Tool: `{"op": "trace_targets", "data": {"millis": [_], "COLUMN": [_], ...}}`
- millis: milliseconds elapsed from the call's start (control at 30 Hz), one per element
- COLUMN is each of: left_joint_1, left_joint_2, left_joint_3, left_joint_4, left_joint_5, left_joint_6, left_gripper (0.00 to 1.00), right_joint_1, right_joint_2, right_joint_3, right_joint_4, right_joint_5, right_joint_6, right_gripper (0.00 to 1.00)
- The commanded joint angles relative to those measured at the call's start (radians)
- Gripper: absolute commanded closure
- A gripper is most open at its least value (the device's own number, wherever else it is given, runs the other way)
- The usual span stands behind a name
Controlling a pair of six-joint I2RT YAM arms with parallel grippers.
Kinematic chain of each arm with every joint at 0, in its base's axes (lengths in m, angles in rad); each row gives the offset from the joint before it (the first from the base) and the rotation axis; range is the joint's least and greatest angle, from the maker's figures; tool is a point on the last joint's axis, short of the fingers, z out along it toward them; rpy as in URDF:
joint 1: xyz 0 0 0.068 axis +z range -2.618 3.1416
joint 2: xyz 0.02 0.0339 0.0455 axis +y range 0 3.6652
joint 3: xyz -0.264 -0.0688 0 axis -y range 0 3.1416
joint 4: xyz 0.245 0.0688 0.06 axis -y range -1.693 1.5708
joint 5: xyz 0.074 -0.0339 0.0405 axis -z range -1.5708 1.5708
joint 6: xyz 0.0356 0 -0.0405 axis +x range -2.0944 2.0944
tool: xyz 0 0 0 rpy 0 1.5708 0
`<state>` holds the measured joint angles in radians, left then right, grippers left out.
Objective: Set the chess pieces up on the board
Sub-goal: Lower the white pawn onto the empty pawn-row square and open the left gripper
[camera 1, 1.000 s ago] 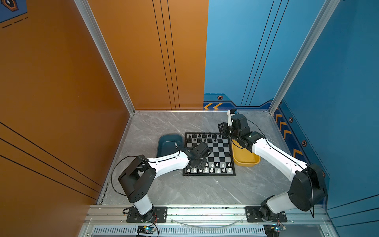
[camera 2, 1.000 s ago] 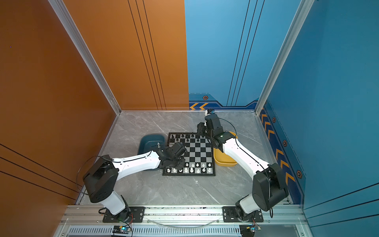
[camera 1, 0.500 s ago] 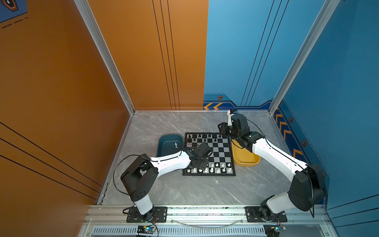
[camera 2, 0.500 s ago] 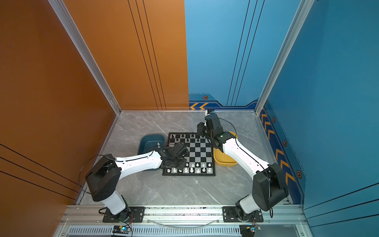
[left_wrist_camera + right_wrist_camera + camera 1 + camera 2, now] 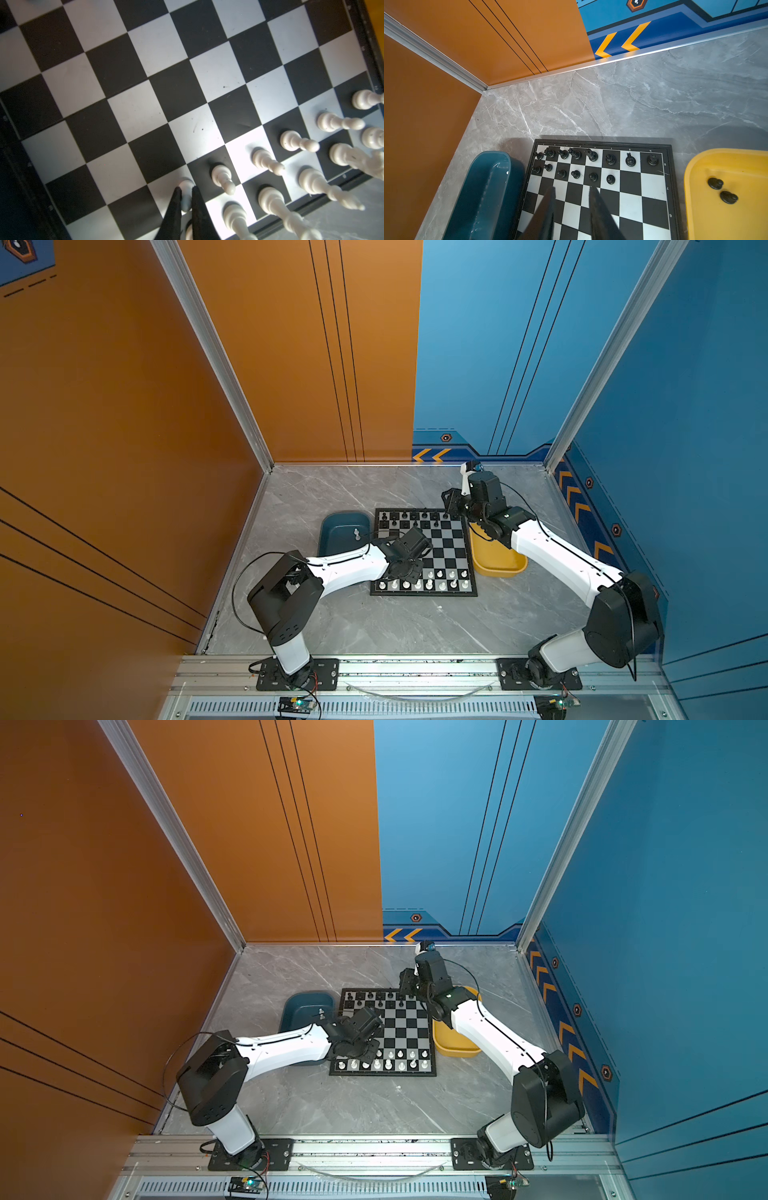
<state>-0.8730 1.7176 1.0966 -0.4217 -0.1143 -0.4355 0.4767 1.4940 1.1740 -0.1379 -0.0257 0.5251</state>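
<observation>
I'm seeing the left gripper (image 5: 186, 188) pinching a white pawn (image 5: 186, 202), its base sitting on a light square of the board (image 5: 133, 112); right gripper (image 5: 572, 187) is hanging over the board with fingers apart, holding nothing, near the black rows (image 5: 591, 155); two loose black pieces (image 5: 715, 183) are lying in the yellow tray (image 5: 726, 224).

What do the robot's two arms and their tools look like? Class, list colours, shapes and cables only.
The left arm and right arm have smooth white shells on the long links and bulky black rounded joints. A thin black cable loops loosely outside each. Both stand on black base plates. The left tool and right tool are black, each with two flat fingers tapering to narrow tips.
</observation>
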Motion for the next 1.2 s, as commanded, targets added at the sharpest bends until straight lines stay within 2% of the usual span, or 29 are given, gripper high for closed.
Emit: {"op": "trace_targets", "data": {"millis": [0, 567, 1167], "left_joint_1": [-0.018, -0.025, -0.034], "left_joint_2": [0.028, 0.007, -0.016], "left_joint_3": [0.018, 0.016, -0.002], "left_joint_4": [-0.035, -0.08, -0.102], "left_joint_5": [0.008, -0.044, -0.088], "left_joint_6": [0.001, 0.004, -0.003], "left_gripper": [0.87, 0.94, 0.95], "right_joint_1": [-0.005, -0.004, -0.003], "right_joint_2": [-0.024, -0.024, -0.026], "right_joint_3": [-0.011, -0.012, -0.013], "right_joint_4": [0.006, 0.005, 0.006], "right_joint_5": [0.004, 0.003, 0.001], "right_joint_6": [0.009, 0.009, 0.01], "right_gripper": [0.7, 0.7, 0.7]}}
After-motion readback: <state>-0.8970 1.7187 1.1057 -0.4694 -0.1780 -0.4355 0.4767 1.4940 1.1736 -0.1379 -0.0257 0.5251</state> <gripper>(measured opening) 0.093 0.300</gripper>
